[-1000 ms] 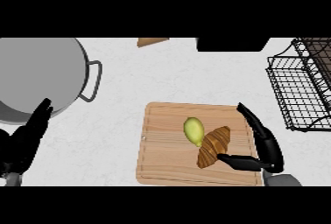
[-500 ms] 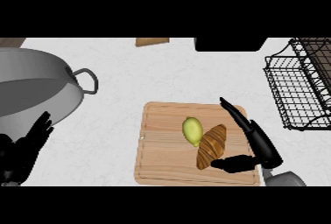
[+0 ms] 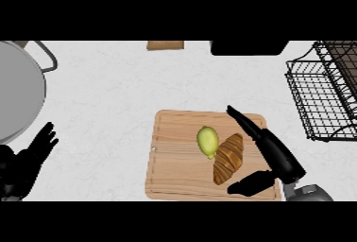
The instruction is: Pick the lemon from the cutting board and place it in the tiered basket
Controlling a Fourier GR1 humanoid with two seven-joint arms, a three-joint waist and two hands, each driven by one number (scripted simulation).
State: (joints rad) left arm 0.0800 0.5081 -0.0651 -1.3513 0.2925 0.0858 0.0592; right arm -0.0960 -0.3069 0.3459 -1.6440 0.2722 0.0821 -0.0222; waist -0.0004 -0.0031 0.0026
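Right hand (image 3: 273, 150): fingers straight, open, spread for grasping | lemon (image 3: 207, 141) left of fingertips, beside croissant (image 3: 229, 159) | left hand (image 3: 28, 160): open, resting.

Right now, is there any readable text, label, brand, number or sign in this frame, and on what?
None: no text, label, brand, number or sign shows anywhere.
The cutting board, lemon, croissant, pot and tiered basket are all unmarked.
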